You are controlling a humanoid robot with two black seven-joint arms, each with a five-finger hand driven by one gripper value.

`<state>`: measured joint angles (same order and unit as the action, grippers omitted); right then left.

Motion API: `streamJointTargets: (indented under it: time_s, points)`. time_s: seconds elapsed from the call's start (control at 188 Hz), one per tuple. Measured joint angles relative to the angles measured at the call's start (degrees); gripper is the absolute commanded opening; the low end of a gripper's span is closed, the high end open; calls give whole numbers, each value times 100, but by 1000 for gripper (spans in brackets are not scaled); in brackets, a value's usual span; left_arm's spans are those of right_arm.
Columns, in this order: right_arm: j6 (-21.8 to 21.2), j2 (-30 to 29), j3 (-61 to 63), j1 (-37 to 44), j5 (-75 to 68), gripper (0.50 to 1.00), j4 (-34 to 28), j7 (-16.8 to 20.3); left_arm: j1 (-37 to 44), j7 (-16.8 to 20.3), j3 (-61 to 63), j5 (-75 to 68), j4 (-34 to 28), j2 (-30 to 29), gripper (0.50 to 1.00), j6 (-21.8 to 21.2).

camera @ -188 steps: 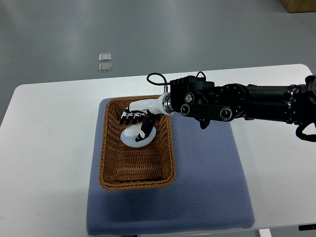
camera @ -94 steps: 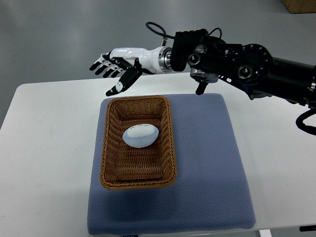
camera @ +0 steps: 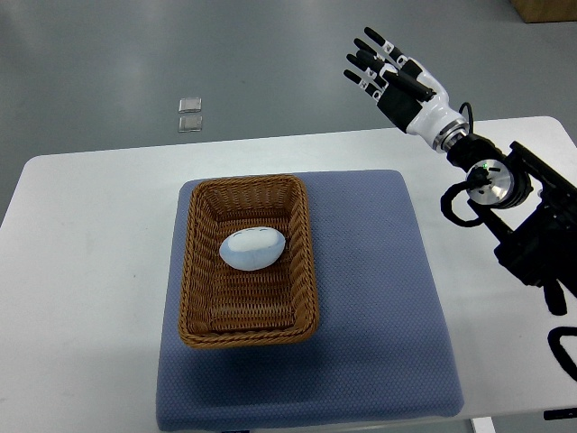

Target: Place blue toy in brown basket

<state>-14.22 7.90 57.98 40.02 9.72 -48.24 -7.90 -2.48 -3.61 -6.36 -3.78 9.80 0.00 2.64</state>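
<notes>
The pale blue egg-shaped toy lies inside the brown wicker basket, in its upper half. Nothing touches it. My right hand is raised far to the upper right, well away from the basket, beyond the table's back edge. Its fingers are spread and hold nothing. The right arm runs down along the right edge of the picture. No left arm shows.
The basket sits on a blue-grey mat on a white table. Two small clear squares lie on the grey floor behind the table. A brown box corner shows at top right.
The right hand let go of the toy in the basket, lifted out and swung from above the basket's far rim to the upper right. The toy stays in the basket.
</notes>
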Motion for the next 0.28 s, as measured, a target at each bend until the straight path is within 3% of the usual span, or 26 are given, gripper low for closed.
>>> streamJointTargets:
  time_s: [0.276]
  points:
    - [-104,-269,143,-558,-32,909,217,-327,0,1,3,-10,14,0,1000,0]
